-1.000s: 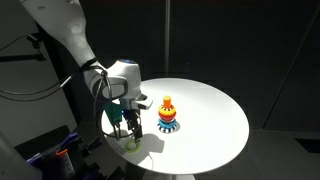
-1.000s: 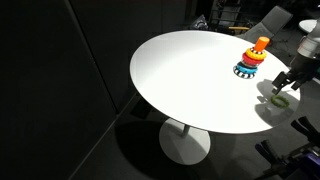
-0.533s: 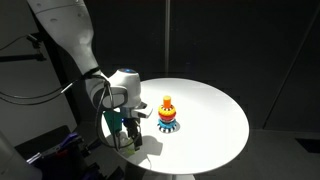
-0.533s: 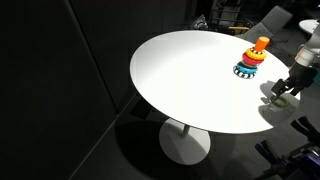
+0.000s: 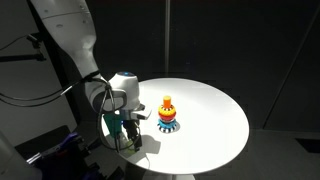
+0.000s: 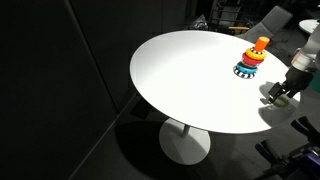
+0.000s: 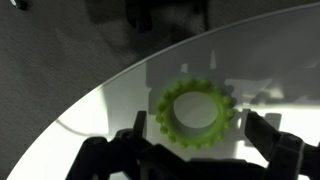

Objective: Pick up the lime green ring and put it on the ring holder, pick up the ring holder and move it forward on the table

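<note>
Gripper (image 5: 126, 137) sits low over the white round table (image 5: 210, 110), close to the rim on the arm's side, with the arm (image 5: 68, 35) bent steeply down to it. Wrist view: lime green ring (image 7: 195, 113) lies flat on the table (image 7: 262, 50), its outer edge toothed and its centre hole showing white tabletop. The gripper (image 7: 196, 124) is spread wide and straddles the ring, one black finger (image 7: 135, 140) on each side. The finger on the picture's left looks just beside the ring's edge; contact cannot be told. The finger on the other side stands clear, with a strip of table between it and the ring. Nothing is clamped and the ring is not lifted. The table's curved edge runs just beyond the ring, with dark floor past it. In the second exterior view the ring itself shows just under the gripper (image 6: 280, 93). Holder (image 5: 168, 115) stands upright further in on the table, near the gripper but apart from it. It carries a stack of coloured rings, blue at the base and orange and yellow above. The same holder (image 6: 251, 60) shows near the far rim of the table (image 6: 190, 80).
</note>
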### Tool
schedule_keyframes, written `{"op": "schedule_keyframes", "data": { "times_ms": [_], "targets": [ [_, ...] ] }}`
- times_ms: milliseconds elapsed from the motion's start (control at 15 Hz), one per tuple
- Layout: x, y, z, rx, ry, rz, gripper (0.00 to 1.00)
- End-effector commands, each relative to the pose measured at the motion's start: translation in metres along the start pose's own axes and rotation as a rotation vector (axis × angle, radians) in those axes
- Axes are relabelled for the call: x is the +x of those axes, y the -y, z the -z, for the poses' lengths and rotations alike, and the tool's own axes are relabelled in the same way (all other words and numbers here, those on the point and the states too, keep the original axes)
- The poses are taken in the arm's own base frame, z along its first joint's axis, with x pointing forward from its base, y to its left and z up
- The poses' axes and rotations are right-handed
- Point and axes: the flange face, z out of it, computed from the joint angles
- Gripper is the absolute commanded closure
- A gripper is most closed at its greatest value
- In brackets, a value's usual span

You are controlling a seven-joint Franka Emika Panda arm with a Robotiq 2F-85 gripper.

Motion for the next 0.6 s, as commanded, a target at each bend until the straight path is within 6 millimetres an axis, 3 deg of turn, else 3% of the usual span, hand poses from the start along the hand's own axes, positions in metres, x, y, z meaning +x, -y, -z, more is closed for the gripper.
{"op": "schedule_keyframes", "data": {
  "times_ms": [0, 200, 333, 533],
  "targets": [
    [0.0001, -0.0018, -0.0012, -0.009, -0.020, 0.018, 0.00],
    [-0.0004, -0.0018, -0.0021, -0.011, -0.023, 0.020, 0.00],
    [-0.0004, -0.0023, -0.0028, -0.011, -0.024, 0.018, 0.09],
    [-0.0001, -0.0033, -0.0048, -0.011, -0.021, 0.014, 0.38]
  ]
}}
